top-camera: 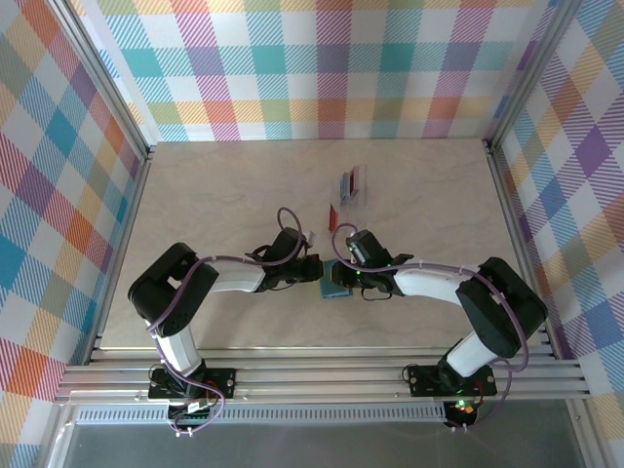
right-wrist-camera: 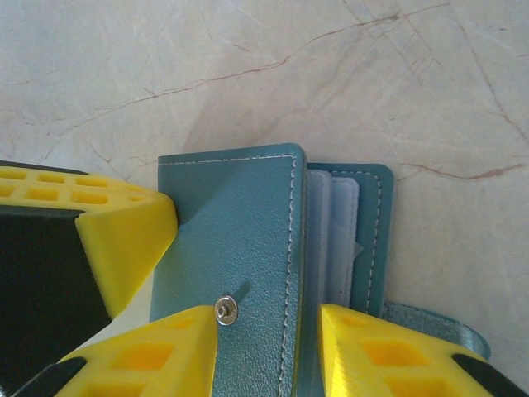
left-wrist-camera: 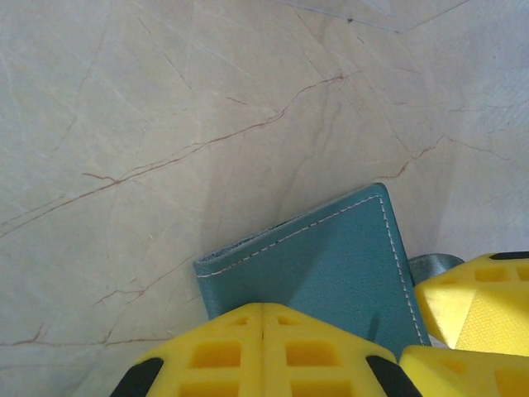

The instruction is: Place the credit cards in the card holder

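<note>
The card holder [top-camera: 336,284], a teal wallet, lies on the table between my two grippers. In the right wrist view the card holder [right-wrist-camera: 240,240] is partly open, with clear inner sleeves and a snap stud on its cover. My right gripper [right-wrist-camera: 269,351] is open and its fingers straddle the cover's free edge. My left gripper [left-wrist-camera: 263,322] is shut, its tips resting on the card holder [left-wrist-camera: 331,265] at the other side. A red credit card [top-camera: 332,215] stands on edge farther back. A blue card [top-camera: 344,183] and a red card [top-camera: 356,178] lie beyond it.
The blue and red cards rest in a clear plastic case [top-camera: 353,185] near the table's middle back. Aluminium rails frame the table [top-camera: 224,195] and checkered walls surround it. The snap tab [right-wrist-camera: 430,322] sticks out at the card holder's right.
</note>
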Controlling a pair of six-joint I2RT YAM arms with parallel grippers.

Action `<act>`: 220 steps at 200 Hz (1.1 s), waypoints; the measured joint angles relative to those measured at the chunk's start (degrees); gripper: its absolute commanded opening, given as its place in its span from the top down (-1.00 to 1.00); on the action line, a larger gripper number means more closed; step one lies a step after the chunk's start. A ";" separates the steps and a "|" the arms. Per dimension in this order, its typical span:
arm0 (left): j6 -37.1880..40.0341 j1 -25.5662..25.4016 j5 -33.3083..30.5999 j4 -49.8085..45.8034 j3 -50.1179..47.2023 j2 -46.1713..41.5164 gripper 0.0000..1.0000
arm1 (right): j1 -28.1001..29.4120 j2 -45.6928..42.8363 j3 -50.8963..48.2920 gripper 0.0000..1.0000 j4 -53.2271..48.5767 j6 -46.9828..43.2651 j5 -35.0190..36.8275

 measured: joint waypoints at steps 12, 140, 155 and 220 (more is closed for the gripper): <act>-0.13 0.00 0.00 0.33 -0.15 0.00 1.00 | 0.00 0.00 0.00 0.26 0.33 0.00 -0.68; -0.61 0.00 -0.04 2.34 -1.22 0.00 1.00 | 2.03 -1.99 -0.02 0.52 -0.79 -1.60 -0.09; -0.81 0.00 -0.04 2.62 -1.42 0.00 1.00 | 2.25 -1.92 0.55 0.51 -1.11 -1.75 0.22; -1.90 0.00 -0.04 4.31 -2.19 0.11 1.00 | 6.54 0.31 7.54 0.42 -7.67 -3.04 7.91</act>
